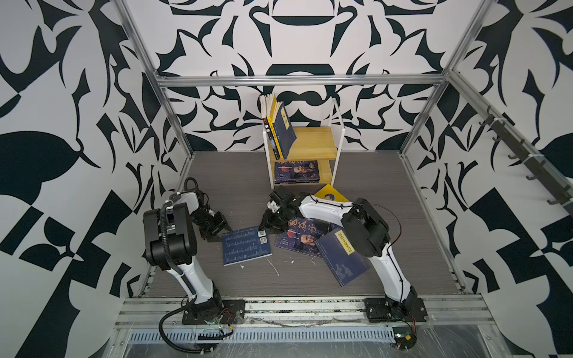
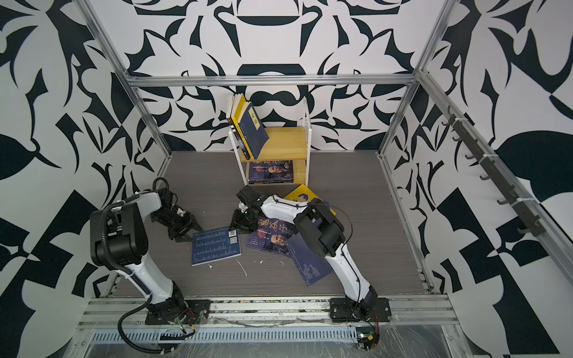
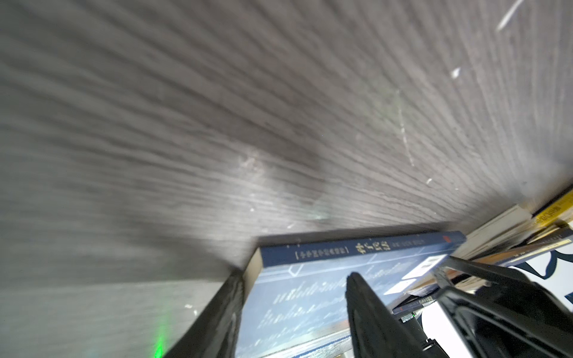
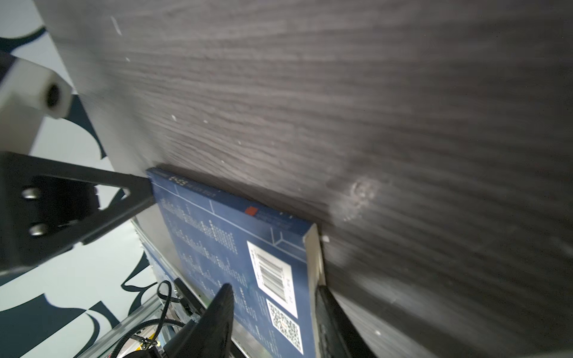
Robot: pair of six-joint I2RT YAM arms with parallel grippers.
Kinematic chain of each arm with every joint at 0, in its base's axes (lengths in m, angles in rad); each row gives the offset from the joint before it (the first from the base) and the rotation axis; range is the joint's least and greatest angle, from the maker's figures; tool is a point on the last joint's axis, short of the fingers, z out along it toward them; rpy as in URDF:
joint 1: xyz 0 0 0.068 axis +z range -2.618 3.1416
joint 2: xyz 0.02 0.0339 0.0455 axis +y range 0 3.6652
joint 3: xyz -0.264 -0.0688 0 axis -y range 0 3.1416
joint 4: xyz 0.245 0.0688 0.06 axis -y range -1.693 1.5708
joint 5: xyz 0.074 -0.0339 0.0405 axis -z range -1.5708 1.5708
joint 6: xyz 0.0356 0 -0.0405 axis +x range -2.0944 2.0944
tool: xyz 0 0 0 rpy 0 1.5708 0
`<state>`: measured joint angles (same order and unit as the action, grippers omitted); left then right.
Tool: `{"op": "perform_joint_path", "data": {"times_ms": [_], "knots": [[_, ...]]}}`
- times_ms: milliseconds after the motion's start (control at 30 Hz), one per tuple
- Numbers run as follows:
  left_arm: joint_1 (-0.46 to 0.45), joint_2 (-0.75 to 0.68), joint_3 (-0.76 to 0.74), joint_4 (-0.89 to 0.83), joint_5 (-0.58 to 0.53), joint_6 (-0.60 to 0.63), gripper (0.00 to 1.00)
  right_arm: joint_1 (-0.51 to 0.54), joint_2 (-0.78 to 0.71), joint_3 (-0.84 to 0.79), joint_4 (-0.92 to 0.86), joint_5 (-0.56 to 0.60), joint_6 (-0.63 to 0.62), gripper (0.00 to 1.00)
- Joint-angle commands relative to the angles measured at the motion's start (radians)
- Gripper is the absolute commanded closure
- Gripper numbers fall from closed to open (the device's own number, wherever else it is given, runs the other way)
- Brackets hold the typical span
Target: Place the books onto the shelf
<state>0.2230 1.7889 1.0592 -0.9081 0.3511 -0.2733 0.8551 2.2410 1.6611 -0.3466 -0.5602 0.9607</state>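
Navy and barcode-up, the book [image 1: 247, 245] lies flat on the table [image 1: 217, 186], my left gripper [image 1: 218, 232] and my right gripper [image 1: 268, 227] each spread partway astride opposite sides of it, and farther back the shelf [image 1: 313, 145] already holds other books [image 1: 283, 130].

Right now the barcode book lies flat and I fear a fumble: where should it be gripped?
Probably the barcode book's left edge, from the left: it lies flat and thin, that edge faces bare table, and the left gripper sits beside it.
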Motion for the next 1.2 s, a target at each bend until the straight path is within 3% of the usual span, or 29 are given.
{"op": "perform_joint_path", "data": {"times_ms": [0, 700, 767, 900, 1000, 1167], "knots": [[-0.017, 0.012, -0.022, -0.001, 0.119, -0.018, 0.47, 0.024, -0.121, -0.023, 0.241, -0.133, 0.034, 0.57], [-0.002, -0.003, -0.027, 0.009, 0.109, -0.02, 0.55, 0.025, -0.171, -0.141, 0.348, -0.159, 0.075, 0.66], [-0.001, -0.004, -0.028, 0.009, 0.108, -0.02, 0.55, 0.024, -0.17, -0.142, 0.341, -0.153, 0.072, 0.72], [0.005, -0.011, -0.029, 0.01, 0.108, -0.021, 0.56, 0.024, -0.173, -0.136, 0.315, -0.152, 0.043, 1.0], [0.017, -0.032, -0.028, 0.01, 0.109, -0.023, 0.56, 0.017, -0.183, -0.133, 0.282, -0.151, 0.011, 1.0], [0.082, -0.121, 0.021, -0.011, 0.093, 0.008, 0.35, -0.027, -0.26, -0.173, 0.318, -0.153, -0.013, 1.0]]}}
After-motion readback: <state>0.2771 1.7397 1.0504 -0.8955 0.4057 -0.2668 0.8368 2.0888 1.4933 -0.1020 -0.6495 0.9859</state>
